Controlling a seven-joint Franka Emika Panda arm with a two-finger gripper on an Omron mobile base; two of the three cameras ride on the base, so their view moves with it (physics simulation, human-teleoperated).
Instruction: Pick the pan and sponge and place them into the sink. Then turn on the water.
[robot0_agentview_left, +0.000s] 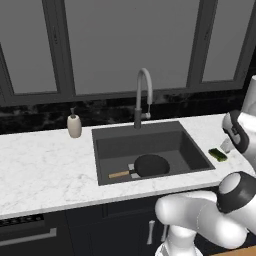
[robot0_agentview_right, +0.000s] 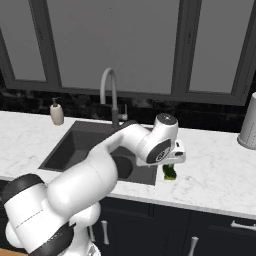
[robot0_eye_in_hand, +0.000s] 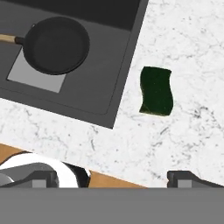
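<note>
The black pan (robot0_agentview_left: 151, 165) (robot0_eye_in_hand: 57, 43) lies in the dark grey sink (robot0_agentview_left: 140, 140) (robot0_eye_in_hand: 100, 83) over the lighter drain plate (robot0_eye_in_hand: 37, 76), its wooden handle pointing left. The arm partly hides the pan (robot0_agentview_right: 122, 167) in the right base view. On the marble counter just right of the sink lies the dark green sponge (robot0_agentview_left: 218, 154) (robot0_agentview_right: 170, 173) (robot0_eye_in_hand: 156, 91). My gripper (robot0_eye_in_hand: 114, 178) (robot0_agentview_right: 170, 164) hangs a little above the sponge, pointing down, open, with nothing between its wide-spread fingers. The tall grey gooseneck faucet (robot0_agentview_left: 142, 95) (robot0_agentview_right: 109, 90) stands behind the sink; no water runs.
A beige soap dispenser (robot0_agentview_left: 74, 125) (robot0_agentview_right: 57, 113) stands on the counter left of the sink. A grey ribbed canister (robot0_agentview_right: 248, 127) stands at the far right by the wall. Dark windows run behind the counter, and the counter's front edge lies close below the sponge.
</note>
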